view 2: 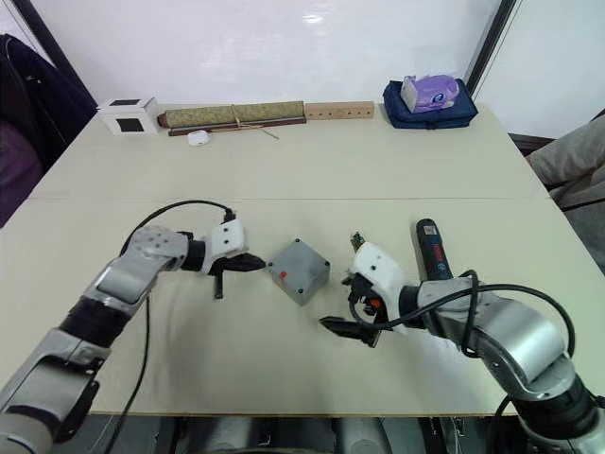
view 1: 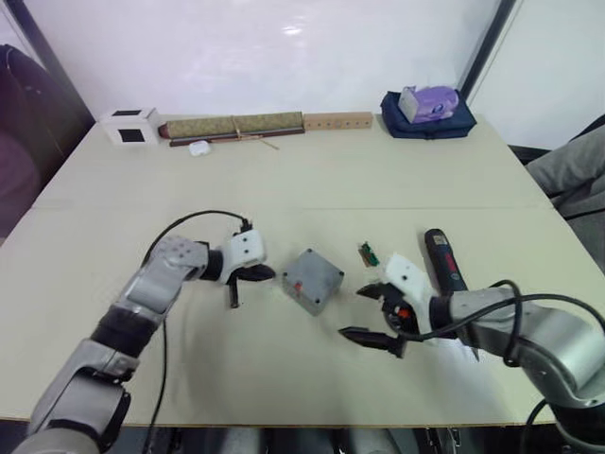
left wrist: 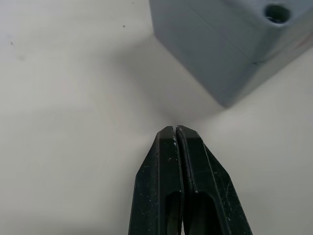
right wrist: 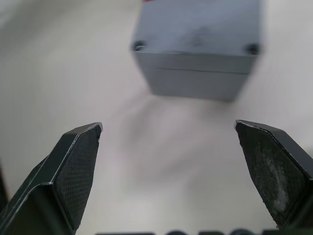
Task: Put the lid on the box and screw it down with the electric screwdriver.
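Box (view 1: 313, 279), lid (right wrist: 198, 24) seated on it: we log it mid-table between both grippers. Left gripper (view 1: 248, 275) pinched closed, empty, just beside it. Right gripper (view 1: 371, 312) spread wide, empty. Electric screwdriver (view 1: 444, 260) lies near the right arm.

One closed grey box (view 1: 313, 280), one electric screwdriver (view 1: 444, 257), one green circuit-board strip (view 1: 369, 253), one white cube (view 1: 130, 126), one tissue pack (view 1: 429, 102).
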Controlling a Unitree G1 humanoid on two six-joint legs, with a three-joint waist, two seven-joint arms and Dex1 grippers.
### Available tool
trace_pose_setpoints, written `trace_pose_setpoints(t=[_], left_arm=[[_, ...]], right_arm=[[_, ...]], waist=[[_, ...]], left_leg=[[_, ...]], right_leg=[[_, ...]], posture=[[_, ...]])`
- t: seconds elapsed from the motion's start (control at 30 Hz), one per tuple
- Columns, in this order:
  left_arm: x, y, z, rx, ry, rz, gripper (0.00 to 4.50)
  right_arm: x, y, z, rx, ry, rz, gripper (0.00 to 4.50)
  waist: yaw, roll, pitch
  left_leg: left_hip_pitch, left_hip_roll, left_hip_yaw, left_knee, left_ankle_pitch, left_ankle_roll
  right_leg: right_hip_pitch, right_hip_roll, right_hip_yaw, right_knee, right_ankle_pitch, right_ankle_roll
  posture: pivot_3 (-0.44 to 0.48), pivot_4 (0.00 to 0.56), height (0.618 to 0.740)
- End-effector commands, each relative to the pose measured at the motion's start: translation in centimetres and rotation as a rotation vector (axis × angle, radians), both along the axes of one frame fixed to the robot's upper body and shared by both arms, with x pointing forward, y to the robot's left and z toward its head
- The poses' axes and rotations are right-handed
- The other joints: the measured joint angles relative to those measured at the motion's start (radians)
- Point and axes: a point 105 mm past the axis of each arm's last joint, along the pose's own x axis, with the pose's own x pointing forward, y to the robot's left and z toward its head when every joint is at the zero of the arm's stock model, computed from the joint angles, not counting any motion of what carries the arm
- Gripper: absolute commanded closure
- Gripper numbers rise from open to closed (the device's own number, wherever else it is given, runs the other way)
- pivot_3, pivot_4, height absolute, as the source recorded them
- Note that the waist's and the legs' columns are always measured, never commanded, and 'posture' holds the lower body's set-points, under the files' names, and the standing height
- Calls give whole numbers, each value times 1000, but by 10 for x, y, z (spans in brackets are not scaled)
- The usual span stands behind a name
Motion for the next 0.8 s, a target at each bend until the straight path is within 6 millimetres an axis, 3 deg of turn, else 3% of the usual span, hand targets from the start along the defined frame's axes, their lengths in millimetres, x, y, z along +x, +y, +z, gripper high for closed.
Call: trace_pose_setpoints(t=[0.03, 0.13, 0.23, 0.43, 0.8], left_arm=[[-25, -1, 1, 12, 67, -88, 4500], [-46, -3, -4, 31, 133, -147, 4500], [-51, -12, -2, 12, 142, -155, 4500], [-31, -30, 8, -76, 63, -77, 4500], [-19, -23, 9, -85, 43, -42, 4500]], right_arm=[[14, 2, 1, -34, -70, 13, 18], [21, 6, -4, -44, -80, 34, 18], [26, 10, -10, -51, -89, 54, 18], [18, 24, -11, -5, -76, 132, 18], [-4, 30, -14, 22, -24, 164, 18]], waist=[[-2, 0, 0], [-5, 0, 0], [-1, 0, 0], [2, 0, 0], [-1, 0, 0]], left_leg=[[0, 0, 0, 0, 0, 0], [0, 0, 1, 0, 0, 0], [0, 0, 1, -1, 0, 0], [0, 0, 0, 0, 0, 0], [0, 0, 0, 0, 0, 0]], right_leg=[[0, 0, 0, 0, 0, 0], [-1, 0, 0, 0, 0, 0], [-1, 1, 0, 0, 0, 0], [0, 0, 0, 0, 0, 0], [0, 1, 0, 0, 0, 0]], posture=[[0, 150, 740], [0, 150, 740], [0, 150, 740], [0, 150, 740], [0, 150, 740]])
